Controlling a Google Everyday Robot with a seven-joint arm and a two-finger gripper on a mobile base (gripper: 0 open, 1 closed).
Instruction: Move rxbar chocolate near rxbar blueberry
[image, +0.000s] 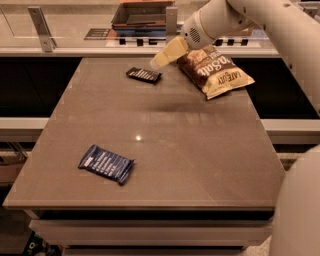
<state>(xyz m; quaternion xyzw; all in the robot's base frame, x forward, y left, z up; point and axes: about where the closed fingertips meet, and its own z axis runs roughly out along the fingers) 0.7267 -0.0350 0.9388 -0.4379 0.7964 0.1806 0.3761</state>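
The rxbar chocolate (143, 75), a small flat black wrapper with white lettering, lies near the far edge of the table, just left of centre. The rxbar blueberry (106, 164), a dark blue wrapper with a pale label patch at its left end, lies near the front left. My gripper (161, 60) hangs above the table just right of the chocolate bar, apart from it, its pale fingers pointing down-left towards it. It holds nothing.
A brown and cream chip bag (216, 71) lies at the far right of the table (200, 150), under my arm. A counter with a dark tray (142, 15) runs behind the table. My arm's white body fills the right edge.
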